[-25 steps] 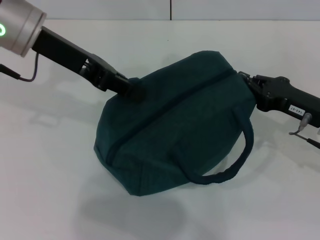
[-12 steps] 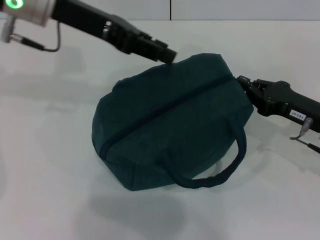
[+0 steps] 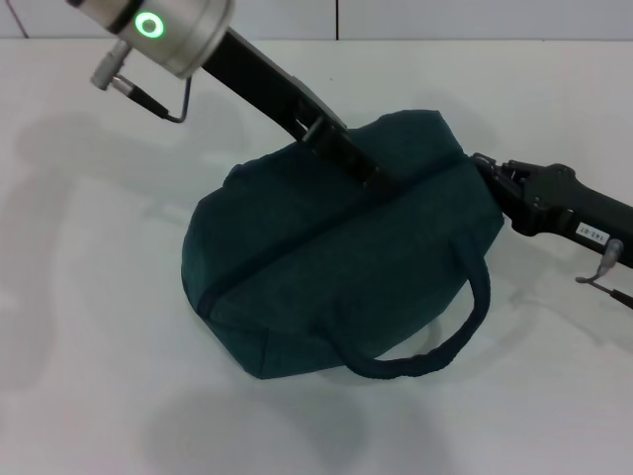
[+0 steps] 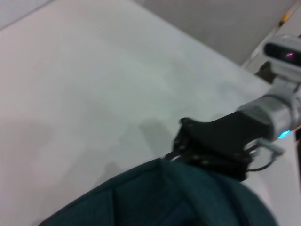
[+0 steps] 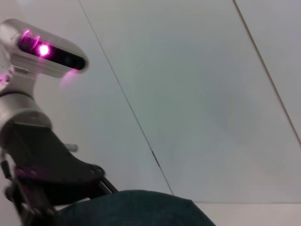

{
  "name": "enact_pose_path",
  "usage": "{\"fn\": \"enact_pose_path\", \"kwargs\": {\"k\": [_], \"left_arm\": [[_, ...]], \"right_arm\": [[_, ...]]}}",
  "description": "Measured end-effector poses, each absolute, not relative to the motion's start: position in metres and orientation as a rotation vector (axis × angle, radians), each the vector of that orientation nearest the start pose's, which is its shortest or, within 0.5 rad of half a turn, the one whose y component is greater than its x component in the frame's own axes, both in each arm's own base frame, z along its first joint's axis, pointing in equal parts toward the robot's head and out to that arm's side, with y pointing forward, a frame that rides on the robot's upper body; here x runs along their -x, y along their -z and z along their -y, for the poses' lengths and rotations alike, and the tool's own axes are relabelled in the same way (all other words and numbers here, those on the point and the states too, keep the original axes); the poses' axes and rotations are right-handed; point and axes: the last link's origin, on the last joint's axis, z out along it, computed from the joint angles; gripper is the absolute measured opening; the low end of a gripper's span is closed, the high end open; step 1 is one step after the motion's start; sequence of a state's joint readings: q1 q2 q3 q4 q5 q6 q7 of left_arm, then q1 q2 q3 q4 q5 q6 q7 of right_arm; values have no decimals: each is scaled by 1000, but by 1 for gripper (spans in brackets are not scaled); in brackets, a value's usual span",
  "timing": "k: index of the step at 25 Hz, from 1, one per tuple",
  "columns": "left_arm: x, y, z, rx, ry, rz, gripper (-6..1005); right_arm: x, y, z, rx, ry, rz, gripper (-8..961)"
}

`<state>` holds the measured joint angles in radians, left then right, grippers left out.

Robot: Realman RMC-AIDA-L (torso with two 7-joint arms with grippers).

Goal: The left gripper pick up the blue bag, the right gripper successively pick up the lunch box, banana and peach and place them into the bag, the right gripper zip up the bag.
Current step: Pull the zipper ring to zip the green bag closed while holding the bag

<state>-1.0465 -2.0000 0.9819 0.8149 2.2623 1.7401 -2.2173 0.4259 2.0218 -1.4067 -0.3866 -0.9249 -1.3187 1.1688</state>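
Note:
The blue bag (image 3: 326, 277) lies on the white table with its zip line closed and one rope handle (image 3: 465, 332) looping at the front right. My left gripper (image 3: 381, 181), on the arm with the green ring, reaches down from the back left and rests over the zip line on the bag's upper right part. My right gripper (image 3: 483, 166) sits against the bag's right end, where the zip line stops. It shows in the left wrist view as the right gripper (image 4: 181, 148) at the edge of the bag (image 4: 178, 197). The lunch box, banana and peach are out of view.
The white table (image 3: 99, 327) stretches around the bag on all sides. A pale wall (image 3: 445, 18) stands behind the table. In the right wrist view the left arm (image 5: 42, 174) rises just behind the bag (image 5: 136, 207).
My left arm let go of the bag's back-left edge and swung right over the bag to the zip line. The bag settled slightly. The right gripper stayed at the bag's right end.

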Motion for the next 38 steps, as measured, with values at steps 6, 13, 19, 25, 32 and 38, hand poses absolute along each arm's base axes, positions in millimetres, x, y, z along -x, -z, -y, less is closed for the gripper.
{"fn": "enact_pose_path", "kwargs": {"k": [6,13,19,25,32,38], "left_arm": [[82,1,-397,3116,-75,787,665],[80,-1,-398,3111,-59,755,395],[81,-2,-397,3111,-53,768,229],[81,-2,-396,3120,-58,768,171],[81,-3,-395,3123,-58,768,106],[79,-4,-396,3122,-20,759,45]], "right_arm": [[-265,29,-319,2357,-1120,-807,72],[-272,26,-318,2336,-1106,-824,73],[-275,26,-320,2324,-1079,-835,74],[-279,30,-325,2314,-1018,-852,74],[-279,33,-331,2307,-978,-860,75],[-275,29,-326,2313,-1045,-844,75]]}}
